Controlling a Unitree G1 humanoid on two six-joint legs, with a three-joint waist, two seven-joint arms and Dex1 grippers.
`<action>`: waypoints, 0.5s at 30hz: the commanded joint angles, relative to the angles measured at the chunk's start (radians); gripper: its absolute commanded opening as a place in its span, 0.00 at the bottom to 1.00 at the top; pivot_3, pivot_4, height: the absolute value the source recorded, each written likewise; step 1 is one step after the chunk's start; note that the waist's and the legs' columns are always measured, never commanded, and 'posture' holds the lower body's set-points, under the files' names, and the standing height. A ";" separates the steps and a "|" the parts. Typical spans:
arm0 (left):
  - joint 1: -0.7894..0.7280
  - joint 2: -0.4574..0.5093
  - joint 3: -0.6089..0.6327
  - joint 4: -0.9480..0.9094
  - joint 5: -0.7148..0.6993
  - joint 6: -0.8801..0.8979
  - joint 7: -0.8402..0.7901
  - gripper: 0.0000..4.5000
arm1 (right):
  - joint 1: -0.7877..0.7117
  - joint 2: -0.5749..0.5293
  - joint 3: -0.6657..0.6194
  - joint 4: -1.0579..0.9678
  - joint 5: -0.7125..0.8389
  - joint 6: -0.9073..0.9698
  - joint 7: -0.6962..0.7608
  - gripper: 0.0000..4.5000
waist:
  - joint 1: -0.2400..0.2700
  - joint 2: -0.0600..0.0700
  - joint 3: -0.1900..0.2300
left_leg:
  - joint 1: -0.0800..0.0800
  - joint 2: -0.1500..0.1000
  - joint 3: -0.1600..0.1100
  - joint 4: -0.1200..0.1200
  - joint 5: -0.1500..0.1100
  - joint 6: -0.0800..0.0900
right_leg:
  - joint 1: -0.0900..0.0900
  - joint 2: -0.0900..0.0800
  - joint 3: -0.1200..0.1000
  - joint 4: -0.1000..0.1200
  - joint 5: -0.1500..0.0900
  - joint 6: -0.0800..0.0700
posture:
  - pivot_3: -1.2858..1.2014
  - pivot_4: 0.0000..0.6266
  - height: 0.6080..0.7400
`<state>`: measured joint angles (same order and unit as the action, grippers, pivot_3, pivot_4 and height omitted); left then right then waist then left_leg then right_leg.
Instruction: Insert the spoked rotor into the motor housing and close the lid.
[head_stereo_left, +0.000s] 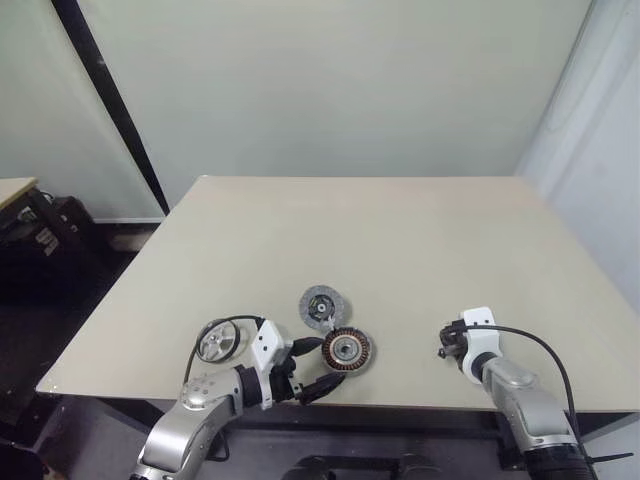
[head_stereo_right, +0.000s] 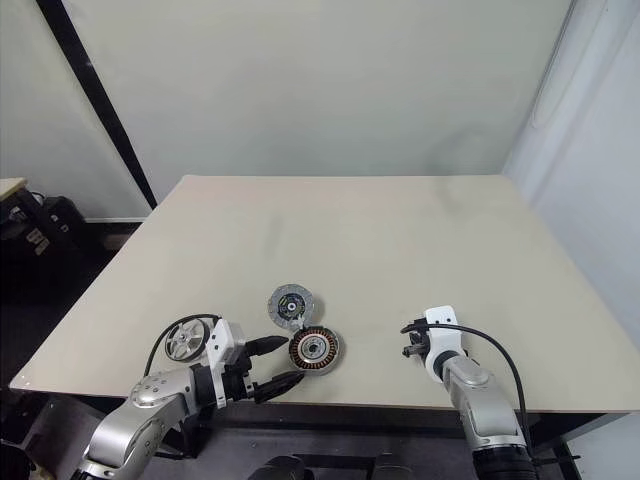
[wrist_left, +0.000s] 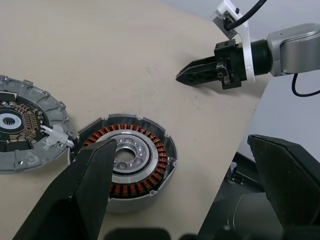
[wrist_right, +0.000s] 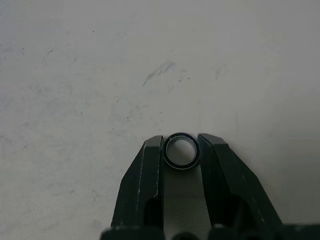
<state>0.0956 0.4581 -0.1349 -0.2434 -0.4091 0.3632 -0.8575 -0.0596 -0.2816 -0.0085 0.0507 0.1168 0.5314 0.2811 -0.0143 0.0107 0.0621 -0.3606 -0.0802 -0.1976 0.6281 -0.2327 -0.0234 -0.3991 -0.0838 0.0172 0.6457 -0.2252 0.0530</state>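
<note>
- Left eye view: on our tabletop (head_stereo_left: 400, 230) the motor housing (head_stereo_left: 347, 350) sits near the front edge, the lid (head_stereo_left: 321, 305) touching its far side, and the spoked rotor (head_stereo_left: 217, 343) rests well to the left near the front edge; our left tool (head_stereo_left: 315, 367) spreads wide just beside the housing, holding nothing
- Right eye view: our right tool (head_stereo_right: 411, 350) points down at the tabletop, well right of the housing
- Left wrist view: one wide-spread finger (wrist_left: 80, 195) overlaps the housing's copper windings, the lid alongside
- Right wrist view: our right tool's fingers (wrist_right: 145, 185) pinch a small dark ring (wrist_right: 181, 150) between their tips
</note>
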 joint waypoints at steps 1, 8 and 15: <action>-0.003 0.009 0.031 -0.034 -0.016 -0.006 0.005 1.00 | -0.006 0.010 -0.017 -0.027 0.004 -0.037 -0.006 0.15 | 0.000 0.000 0.000 | 0.000 0.000 0.000 0.000 0.000 0.000 | 0.000 0.000 0.000 0.000 0.000 0.000 | 0.52 0.00 1.00; 0.012 0.016 0.076 -0.008 -0.021 -0.022 0.009 1.00 | -0.031 0.023 0.005 -0.080 0.022 -0.069 0.041 0.15 | -0.001 0.000 0.000 | 0.000 0.000 0.000 -0.001 0.000 0.000 | -0.002 0.000 0.000 0.000 0.000 0.000 | 0.52 0.00 1.00; 0.033 0.022 0.130 0.025 -0.018 -0.055 0.002 1.00 | -0.065 0.026 0.104 -0.167 0.039 -0.038 0.149 0.15 | -0.001 0.000 0.000 | 0.000 0.001 0.001 -0.001 0.000 0.000 | -0.002 0.000 0.000 0.000 0.000 0.000 | 0.52 0.00 1.00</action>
<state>0.1330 0.4705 -0.0415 -0.2125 -0.4103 0.3352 -0.8503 -0.0980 -0.2570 0.0721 -0.0529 0.1392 0.4965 0.3994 -0.0158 0.0109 0.0622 -0.3610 -0.0791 -0.1971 0.6272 -0.2328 -0.0234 -0.4010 -0.0835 0.0171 0.6459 -0.2251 0.0529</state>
